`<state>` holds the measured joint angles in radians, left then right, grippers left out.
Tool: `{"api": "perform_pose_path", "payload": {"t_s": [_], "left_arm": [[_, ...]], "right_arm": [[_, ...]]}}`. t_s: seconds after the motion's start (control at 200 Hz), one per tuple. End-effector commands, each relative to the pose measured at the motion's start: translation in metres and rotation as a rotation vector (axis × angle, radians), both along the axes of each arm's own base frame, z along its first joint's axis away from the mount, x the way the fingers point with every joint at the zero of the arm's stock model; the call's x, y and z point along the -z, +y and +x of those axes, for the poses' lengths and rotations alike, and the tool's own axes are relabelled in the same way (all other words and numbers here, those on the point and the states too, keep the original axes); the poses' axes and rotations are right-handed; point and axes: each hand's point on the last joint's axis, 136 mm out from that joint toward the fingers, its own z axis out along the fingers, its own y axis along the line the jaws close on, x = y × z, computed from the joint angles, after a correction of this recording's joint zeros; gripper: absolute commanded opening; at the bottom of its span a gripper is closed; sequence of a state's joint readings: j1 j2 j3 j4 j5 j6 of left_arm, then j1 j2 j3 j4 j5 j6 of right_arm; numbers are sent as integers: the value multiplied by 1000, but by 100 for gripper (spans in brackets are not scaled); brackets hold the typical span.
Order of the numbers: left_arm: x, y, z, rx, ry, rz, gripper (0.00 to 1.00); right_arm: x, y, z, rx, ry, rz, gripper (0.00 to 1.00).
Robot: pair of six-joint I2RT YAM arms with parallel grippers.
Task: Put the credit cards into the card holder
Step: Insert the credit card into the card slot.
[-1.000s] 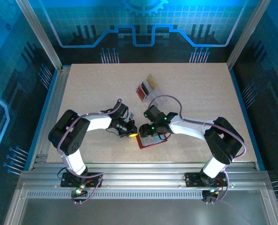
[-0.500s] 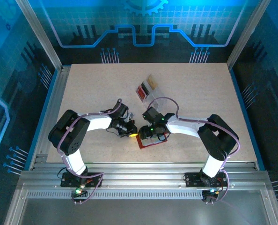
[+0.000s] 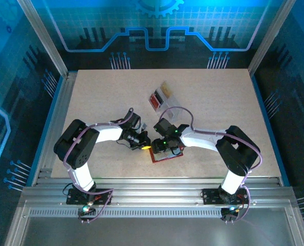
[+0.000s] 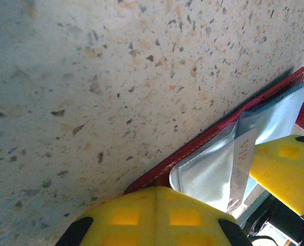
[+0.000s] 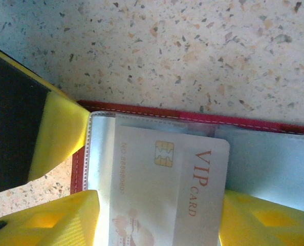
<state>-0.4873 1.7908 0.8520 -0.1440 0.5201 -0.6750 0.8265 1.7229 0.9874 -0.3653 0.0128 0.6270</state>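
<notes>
The card holder (image 3: 170, 155) lies open on the table between the arms, dark red with clear sleeves (image 5: 98, 154). A pale credit card (image 5: 162, 174) marked VIP lies below my right gripper (image 5: 159, 218), whose yellow fingers (image 5: 55, 220) are part open along its two long edges. The card's front edge lies over the sleeve at the holder's left end. My left gripper (image 4: 159, 212) is shut, and its tips rest on the holder's red corner (image 4: 157, 177) beside the lifted sleeve (image 4: 205, 174). In the top view the left gripper (image 3: 145, 145) and the right gripper (image 3: 161, 145) nearly touch.
A clear plastic box (image 3: 159, 95) with dark red pieces and a tan block stands further back at the table's middle. Metal rails (image 3: 157, 182) border the table at the near edge and sides.
My right gripper has shifted slightly left and nearer, toward the left gripper. The left arm has not moved.
</notes>
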Motion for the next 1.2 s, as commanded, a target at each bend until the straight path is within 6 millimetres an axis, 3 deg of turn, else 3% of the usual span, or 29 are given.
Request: {"api": "perform_pose_path", "payload": {"t_s": [0.0, 0.42, 0.66, 0.875, 1.001, 1.196], "left_arm": [[55, 18, -28, -1, 104, 162, 1], [57, 13, -32, 9, 111, 158, 2], [58, 10, -32, 12, 116, 155, 1], [59, 8, -33, 16, 120, 151, 2], [59, 9, -34, 18, 119, 153, 2], [59, 12, -34, 21, 112, 165, 2]], "right_arm": [[-7, 31, -9, -82, 8, 112, 62], [-2, 62, -18, -154, 18, 204, 67], [2, 70, -23, -157, 20, 250, 67], [-10, 78, -21, -175, -13, 296, 71], [-19, 72, -15, -182, -37, 281, 76], [-25, 42, -5, -148, -74, 72, 77]]}}
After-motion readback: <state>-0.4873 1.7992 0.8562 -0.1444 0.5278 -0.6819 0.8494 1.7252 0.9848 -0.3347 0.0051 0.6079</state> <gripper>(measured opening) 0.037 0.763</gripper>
